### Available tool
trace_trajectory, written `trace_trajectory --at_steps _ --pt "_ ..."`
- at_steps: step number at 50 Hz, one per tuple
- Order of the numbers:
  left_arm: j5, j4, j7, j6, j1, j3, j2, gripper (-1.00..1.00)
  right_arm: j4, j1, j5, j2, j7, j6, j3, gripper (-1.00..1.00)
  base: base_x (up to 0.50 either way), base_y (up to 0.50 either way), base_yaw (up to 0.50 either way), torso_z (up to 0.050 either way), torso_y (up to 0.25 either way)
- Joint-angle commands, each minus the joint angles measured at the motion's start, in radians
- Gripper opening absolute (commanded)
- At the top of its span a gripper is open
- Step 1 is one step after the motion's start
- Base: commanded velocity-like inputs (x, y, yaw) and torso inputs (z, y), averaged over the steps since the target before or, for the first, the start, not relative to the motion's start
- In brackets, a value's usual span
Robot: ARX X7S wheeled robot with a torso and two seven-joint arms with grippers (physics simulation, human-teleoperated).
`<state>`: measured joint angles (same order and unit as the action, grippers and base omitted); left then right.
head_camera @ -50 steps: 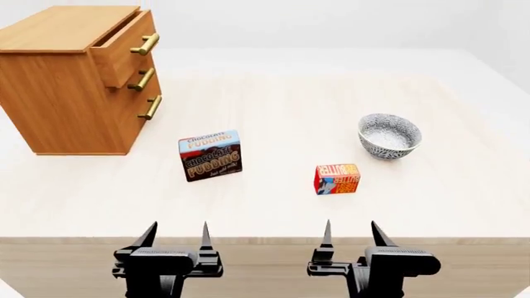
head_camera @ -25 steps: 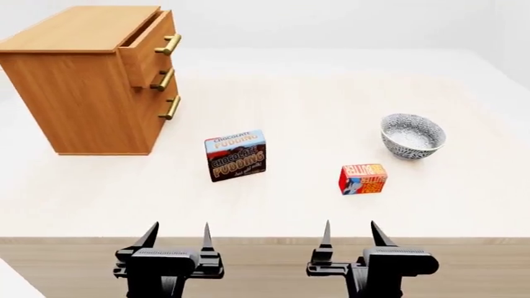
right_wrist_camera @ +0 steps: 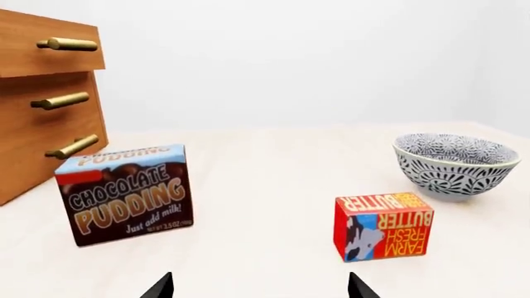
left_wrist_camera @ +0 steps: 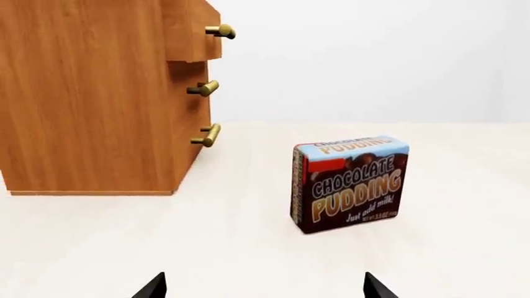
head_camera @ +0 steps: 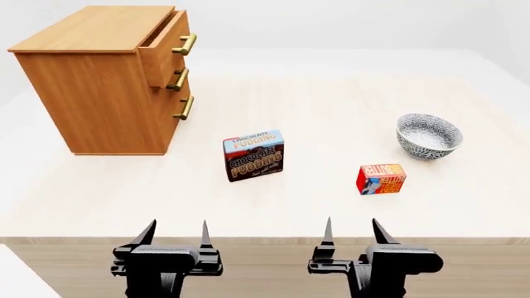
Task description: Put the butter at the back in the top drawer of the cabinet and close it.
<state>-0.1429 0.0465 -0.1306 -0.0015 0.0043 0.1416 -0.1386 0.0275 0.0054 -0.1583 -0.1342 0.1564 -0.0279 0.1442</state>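
Observation:
The butter (head_camera: 381, 179) (right_wrist_camera: 383, 226) is a small red-orange carton lying on the table's right half. The light-brown cabinet (head_camera: 99, 87) (left_wrist_camera: 83, 93) stands at the back left. Its top drawer (head_camera: 164, 45) (left_wrist_camera: 192, 31) (right_wrist_camera: 49, 49) juts out a little beyond the two lower ones. Both grippers hover at the table's near edge, apart from everything. My left gripper (head_camera: 176, 233) (left_wrist_camera: 263, 287) is open with nothing between its fingertips. My right gripper (head_camera: 352, 231) (right_wrist_camera: 260, 287) is open too, short of the butter.
A brown-and-blue Chocolate Pudding box (head_camera: 253, 155) (left_wrist_camera: 349, 184) (right_wrist_camera: 126, 194) stands upright mid-table. A patterned grey bowl (head_camera: 428, 136) (right_wrist_camera: 455, 164) sits behind the butter at the right. The table's front edge (head_camera: 265, 238) runs just short of the fingertips.
The view has shifted: cabinet, pudding box, butter and bowl all appear further right than before. The grippers hold the same pose, both still open.

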Motion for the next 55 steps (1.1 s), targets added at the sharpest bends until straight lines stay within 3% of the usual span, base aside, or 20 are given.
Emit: trace_trajectory --at_steps 1,6,16,31,55 --pt "0.001 0.172 -0.056 -0.139 -0.01 -0.007 -0.023 1.0 0.157 0.014 -0.059 -0.032 0.021 0.142 -0.012 1.0 0.0 0.0 0.0 0.0 0.0" --pt "-0.014 0.343 -0.087 -0.303 -0.029 -0.014 -0.045 1.0 0.318 0.033 -0.094 -0.064 0.057 0.281 -0.026 1.0 0.0 0.0 0.0 0.0 0.0" --pt "-0.019 0.487 -0.111 -0.449 -0.054 0.004 -0.068 1.0 0.453 0.04 -0.131 -0.094 0.088 0.381 -0.029 1.0 0.0 0.0 0.0 0.0 0.0" --pt "-0.026 0.556 -0.124 -0.493 -0.047 0.017 -0.082 1.0 0.579 0.028 -0.165 -0.121 0.11 0.439 -0.024 1.0 0.02 0.0 0.0 0.0 0.0" --pt "-0.043 0.542 -0.129 -0.489 -0.046 0.025 -0.093 1.0 0.59 0.03 -0.18 -0.135 0.126 0.44 -0.012 1.0 0.5 0.0 0.0 0.0 0.0"
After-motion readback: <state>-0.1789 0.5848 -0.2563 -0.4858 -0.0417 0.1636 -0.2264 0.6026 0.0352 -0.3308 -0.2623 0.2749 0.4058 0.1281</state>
